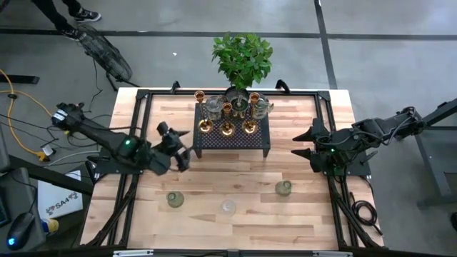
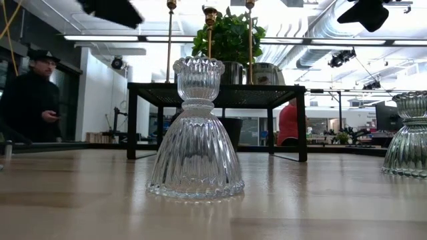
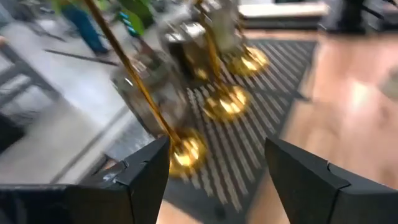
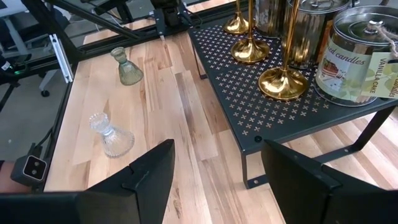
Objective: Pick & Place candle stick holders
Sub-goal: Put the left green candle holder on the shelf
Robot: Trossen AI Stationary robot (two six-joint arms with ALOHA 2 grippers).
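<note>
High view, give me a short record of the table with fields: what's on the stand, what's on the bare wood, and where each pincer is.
on stand: three brass candle stick holders in a row on the black perforated stand, silver tins behind them
behind stand: potted plant
on wood: greenish holder, clear glass holder, second greenish holder
left pincer: open, empty, beside the stand's left end
right pincer: open, empty, right of the stand

Brass sticks (image 1: 226, 118) upright on stand; glass holder (image 1: 228, 207) (clear) on table
</note>
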